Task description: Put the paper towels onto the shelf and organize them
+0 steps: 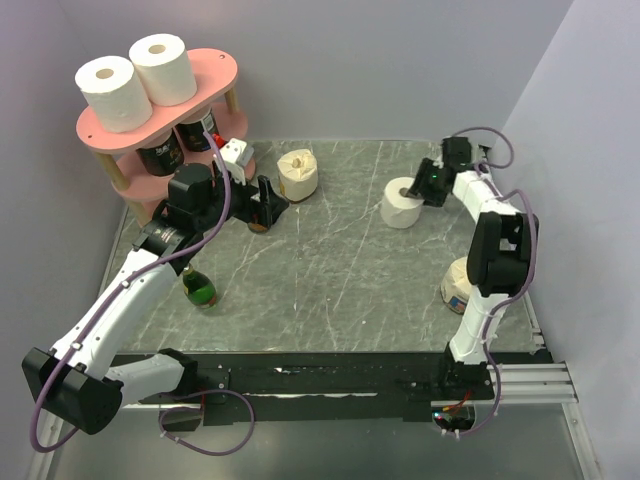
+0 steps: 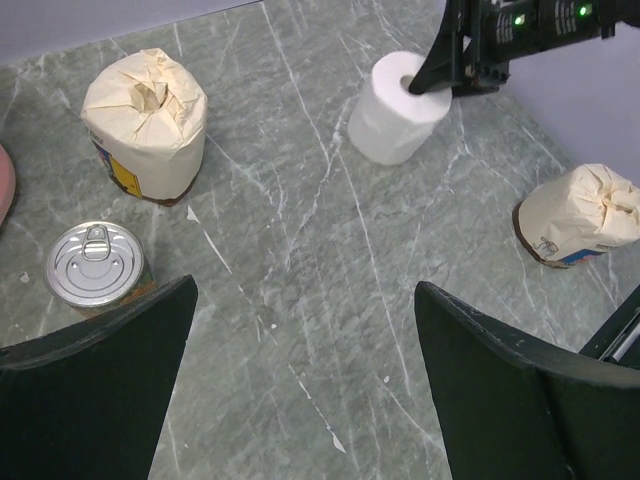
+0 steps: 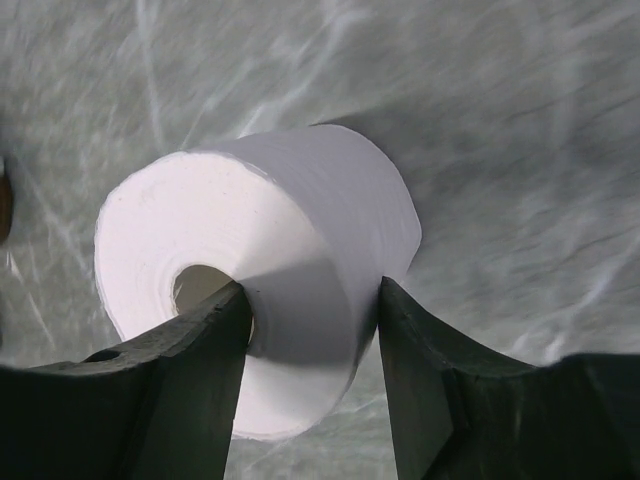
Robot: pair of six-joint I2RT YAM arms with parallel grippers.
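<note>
Paper towel roll [image 3: 330,190], soft white cylinder, wall pinched between right fingers [image 3: 440,400], left fingers [image 2: 500,400] wide, empty

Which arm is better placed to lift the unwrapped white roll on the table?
Right. The right hand grips the white roll, one finger in its core, one outside. The left hand hangs open near the shelf, far from that roll.

Grey marble-look table [image 1: 340,275] — pale lilac walls [image 1: 400,70] all rd.
</note>
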